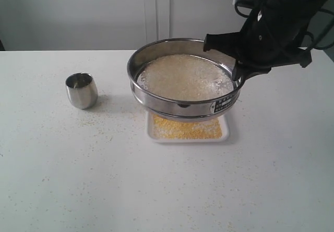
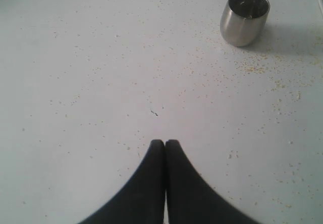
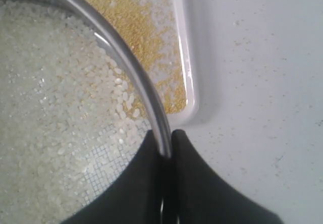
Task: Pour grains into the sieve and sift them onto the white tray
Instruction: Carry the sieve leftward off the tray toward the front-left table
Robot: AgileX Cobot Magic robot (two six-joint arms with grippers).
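Observation:
The steel sieve (image 1: 183,102) hangs well above the white tray (image 1: 225,136), held level by my right gripper (image 1: 239,71), which is shut on its right rim. In the right wrist view the rim (image 3: 128,62) runs between the two black fingers of the right gripper (image 3: 166,143). Pale whitish grains (image 1: 182,78) cover the mesh; fine golden-yellow grains (image 1: 185,129) lie on the tray below. The same yellow grains (image 3: 139,27) and the tray's rim (image 3: 187,72) show under the sieve. My left gripper (image 2: 165,142) is shut on nothing over bare table, out of the exterior view.
A small steel cup (image 1: 81,90) stands upright left of the sieve, also seen as the cup (image 2: 244,17) in the left wrist view. Stray yellow grains (image 2: 255,68) are scattered on the white table (image 1: 104,180). A wall rises behind the table.

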